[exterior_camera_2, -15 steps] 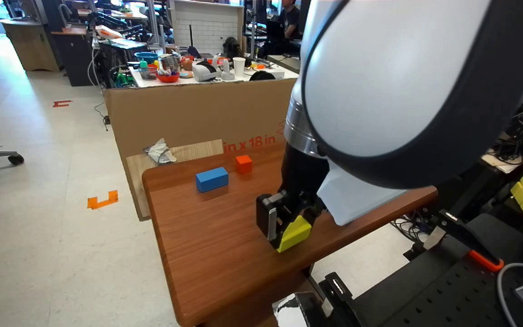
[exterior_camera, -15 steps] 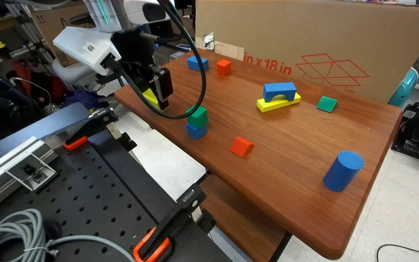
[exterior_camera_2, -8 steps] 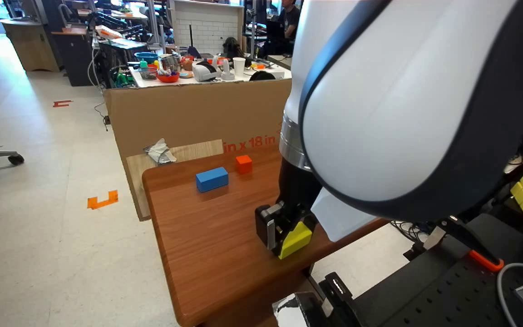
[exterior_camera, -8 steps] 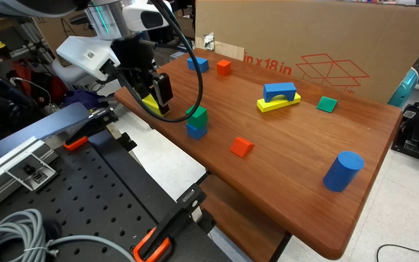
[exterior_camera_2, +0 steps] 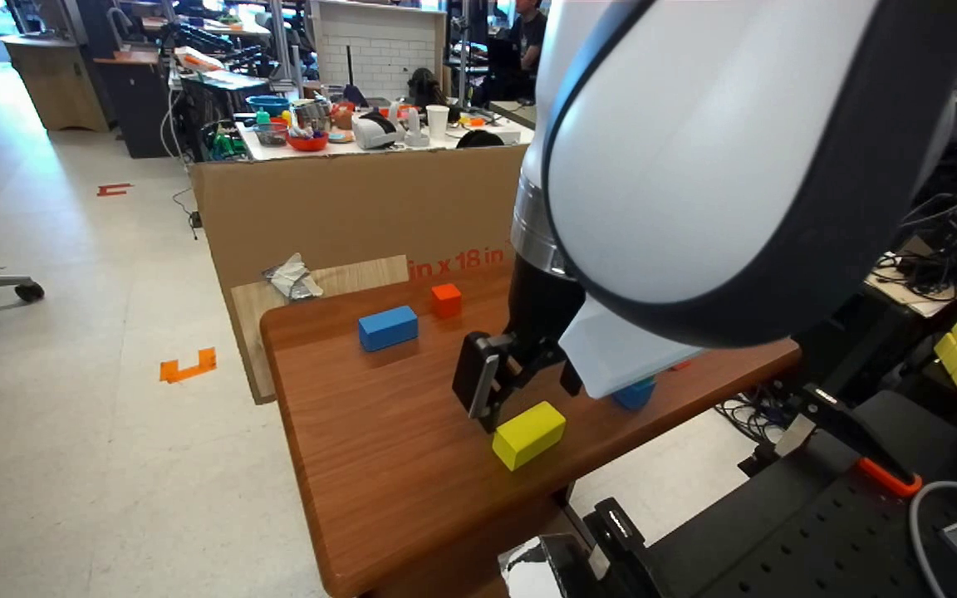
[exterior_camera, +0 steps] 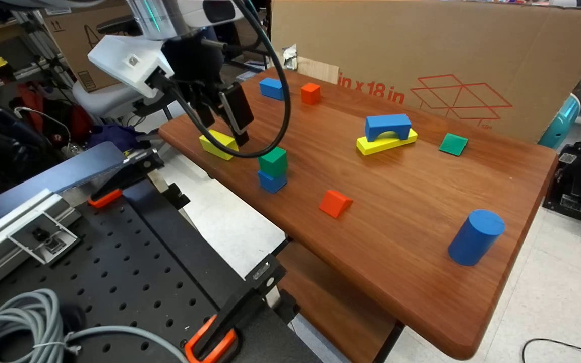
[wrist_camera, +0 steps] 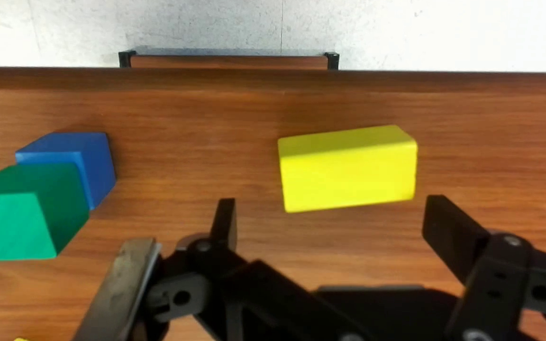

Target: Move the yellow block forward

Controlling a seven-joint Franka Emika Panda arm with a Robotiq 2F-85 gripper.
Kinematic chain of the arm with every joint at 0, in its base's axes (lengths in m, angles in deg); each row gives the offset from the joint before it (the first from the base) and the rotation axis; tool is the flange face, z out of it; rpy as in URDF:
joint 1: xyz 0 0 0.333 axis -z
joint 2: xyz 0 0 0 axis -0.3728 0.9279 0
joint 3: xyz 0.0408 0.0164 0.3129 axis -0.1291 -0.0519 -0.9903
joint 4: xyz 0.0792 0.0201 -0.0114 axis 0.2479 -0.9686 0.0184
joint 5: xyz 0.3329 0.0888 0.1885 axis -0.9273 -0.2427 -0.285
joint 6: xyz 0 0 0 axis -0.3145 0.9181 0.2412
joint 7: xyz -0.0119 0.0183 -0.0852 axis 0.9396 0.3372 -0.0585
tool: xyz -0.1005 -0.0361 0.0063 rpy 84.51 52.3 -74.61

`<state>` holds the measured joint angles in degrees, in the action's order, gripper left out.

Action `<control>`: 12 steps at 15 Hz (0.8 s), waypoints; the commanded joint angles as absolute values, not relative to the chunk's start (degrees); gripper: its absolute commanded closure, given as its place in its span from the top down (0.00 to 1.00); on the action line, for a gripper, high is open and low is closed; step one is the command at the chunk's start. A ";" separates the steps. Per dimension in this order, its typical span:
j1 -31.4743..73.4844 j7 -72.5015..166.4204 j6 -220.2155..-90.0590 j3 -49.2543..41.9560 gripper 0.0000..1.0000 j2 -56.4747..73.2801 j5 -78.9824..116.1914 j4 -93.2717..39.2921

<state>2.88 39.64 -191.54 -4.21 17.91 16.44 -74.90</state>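
Note:
The yellow block (wrist_camera: 349, 166) lies flat on the wooden table, close to one long edge and slightly turned in the wrist view. Both exterior views show the yellow block (exterior_camera: 217, 146) too, the cable crossing its corner in one of them. My gripper (wrist_camera: 334, 219) is open, its two black fingers spread wider than the block's length. Nothing sits between them. In an exterior view the gripper (exterior_camera_2: 527, 406) hangs above the yellow block (exterior_camera_2: 528, 436), apart from it.
Beside the block, a green cube (exterior_camera: 273, 162) rests on a blue cube (exterior_camera: 272, 181). Farther off are an orange wedge (exterior_camera: 335, 203), a blue cylinder (exterior_camera: 476, 237), and a blue arch (exterior_camera: 387, 127) on a yellow bar (exterior_camera: 386, 143). A cardboard sheet (exterior_camera: 421, 60) stands behind the table.
The gripper first came down a little with the yellow block between its fingers. Since then it has opened, let the block go on the table and risen off it.

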 commanded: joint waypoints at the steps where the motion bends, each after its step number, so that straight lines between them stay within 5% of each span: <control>1: 4.71 39.26 -191.65 -3.87 1.00 12.22 16.65 -76.99; 7: 13.02 45.70 -177.35 -8.24 1.00 1.72 13.33 -76.35; 12: 13.64 44.19 -178.27 -8.46 1.00 2.50 14.80 -75.69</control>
